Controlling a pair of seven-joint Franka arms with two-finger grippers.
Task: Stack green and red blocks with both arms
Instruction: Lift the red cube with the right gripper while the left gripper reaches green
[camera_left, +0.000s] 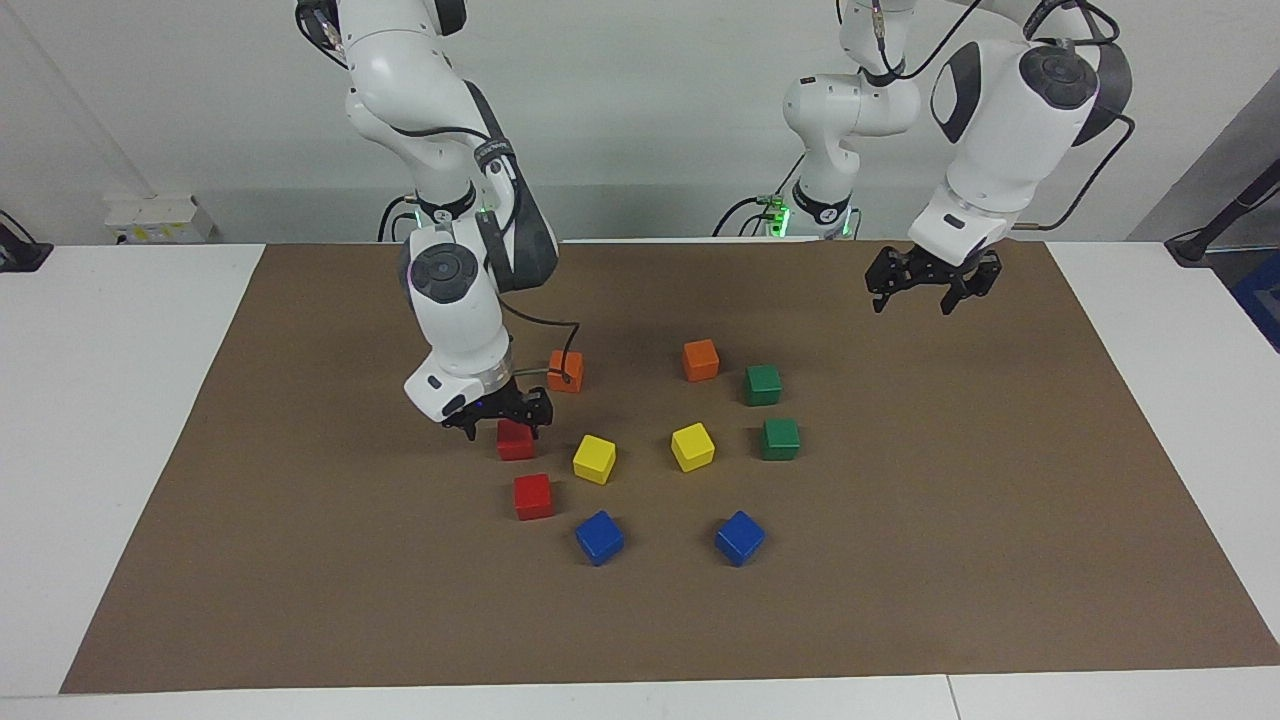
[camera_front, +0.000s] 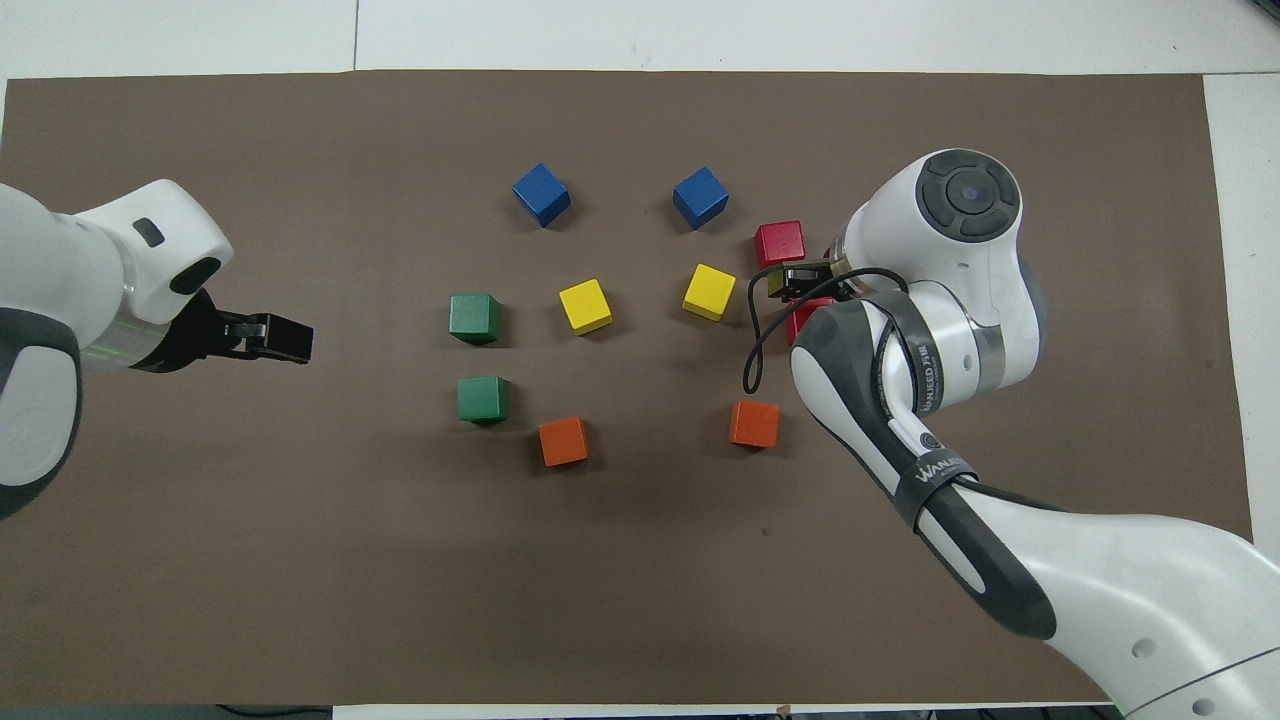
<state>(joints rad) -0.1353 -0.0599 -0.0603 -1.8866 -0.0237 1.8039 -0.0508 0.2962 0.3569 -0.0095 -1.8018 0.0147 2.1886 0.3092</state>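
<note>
The right arm's black two-fingered hand (camera_left: 497, 410) is bent down low to the desk, fingers pointing down and spread. The left arm is moving, its black hand (camera_left: 932, 283) hanging high above the desk, fingers spread.

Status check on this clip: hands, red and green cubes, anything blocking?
Right hand open above the nearer glossy red cube, no grip yet. Left hand is moving, raised, fingers apart. All four cubes unstacked on the brown mat. Nothing blocking.

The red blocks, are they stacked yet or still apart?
Apart. The nearer red block and the farther red block both sit separately on the brown mat; the right tool is still above the nearer one.
</note>
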